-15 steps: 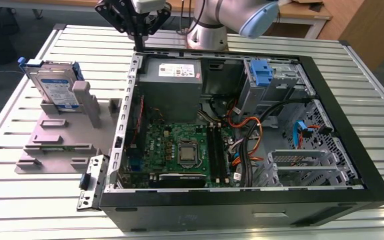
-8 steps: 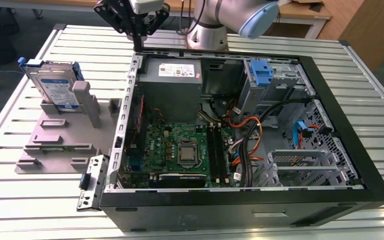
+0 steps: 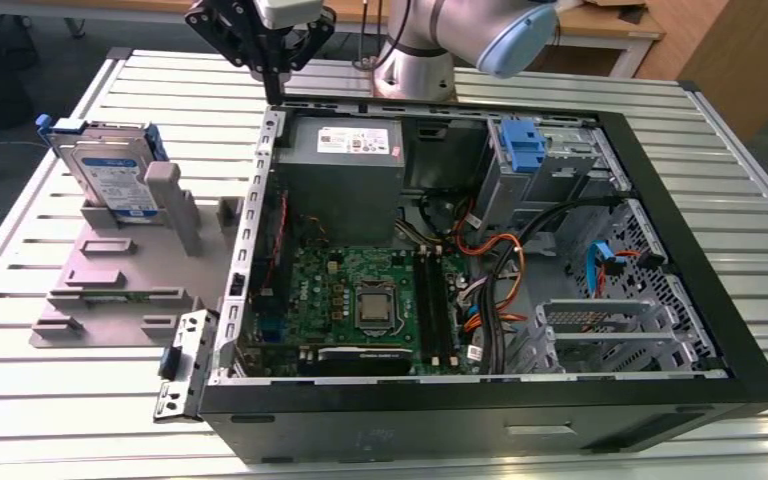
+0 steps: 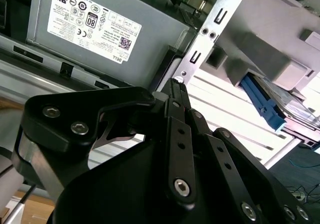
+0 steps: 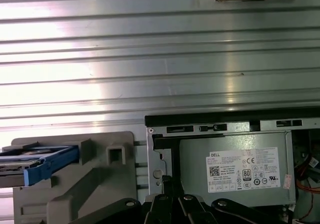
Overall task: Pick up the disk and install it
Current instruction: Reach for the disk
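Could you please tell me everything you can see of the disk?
The disk is a flat silver drive with a blue-and-white label, clipped in a blue plastic carrier. It stands on edge, slightly tilted, in the grey stand, to the exterior view's left of the open computer case. Only the stand touches it; the gripper is apart from it, by the case's corner.

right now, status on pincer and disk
Pincer shut, empty, over case edge by power supply. Disk standing in grey holder, exterior view's left, untouched. That edge nearest obstacle.

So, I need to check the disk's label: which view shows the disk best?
The exterior view: the disk stands upright in a grey holder, label facing out. Both wrist views show the disk edge-on.
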### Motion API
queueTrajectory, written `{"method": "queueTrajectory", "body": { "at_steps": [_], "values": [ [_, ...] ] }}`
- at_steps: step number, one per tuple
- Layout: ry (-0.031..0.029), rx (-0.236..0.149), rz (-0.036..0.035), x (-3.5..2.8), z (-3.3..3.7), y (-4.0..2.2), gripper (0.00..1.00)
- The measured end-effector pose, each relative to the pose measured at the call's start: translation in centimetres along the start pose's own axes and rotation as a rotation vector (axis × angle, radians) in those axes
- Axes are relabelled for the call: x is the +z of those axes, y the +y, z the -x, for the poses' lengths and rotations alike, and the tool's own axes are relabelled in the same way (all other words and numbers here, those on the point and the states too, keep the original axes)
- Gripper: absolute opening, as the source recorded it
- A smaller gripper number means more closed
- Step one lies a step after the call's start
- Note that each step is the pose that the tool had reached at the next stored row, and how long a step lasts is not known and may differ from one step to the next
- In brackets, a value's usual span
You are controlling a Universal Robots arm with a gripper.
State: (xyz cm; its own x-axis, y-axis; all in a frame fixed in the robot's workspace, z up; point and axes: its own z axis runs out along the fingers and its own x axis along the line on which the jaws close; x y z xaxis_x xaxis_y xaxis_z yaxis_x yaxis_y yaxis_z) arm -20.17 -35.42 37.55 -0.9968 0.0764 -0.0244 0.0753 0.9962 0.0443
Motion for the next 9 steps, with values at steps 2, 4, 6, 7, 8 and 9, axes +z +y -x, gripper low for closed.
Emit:
{"method": "queueTrajectory", "body": {
  "at_steps": [2, 4, 6, 7, 8, 9],
  "values": [
    [0.0000, 0.000, 0.0000, 0.04, -0.08, 0.04, 0.11],
    [-0.0001, 0.000, 0.0001, 0.09, -0.16, 0.09, 0.11],
    [0.0000, 0.000, 0.0000, 0.12, -0.23, 0.13, 0.11],
    [0.0000, 0.000, 0.0000, 0.14, -0.27, 0.15, 0.11],
    [-0.0001, 0.000, 0.0001, 0.16, -0.30, 0.17, 0.11],
    [-0.0001, 0.000, 0.0001, 0.18, -0.34, 0.19, 0.11]
  ]
}}
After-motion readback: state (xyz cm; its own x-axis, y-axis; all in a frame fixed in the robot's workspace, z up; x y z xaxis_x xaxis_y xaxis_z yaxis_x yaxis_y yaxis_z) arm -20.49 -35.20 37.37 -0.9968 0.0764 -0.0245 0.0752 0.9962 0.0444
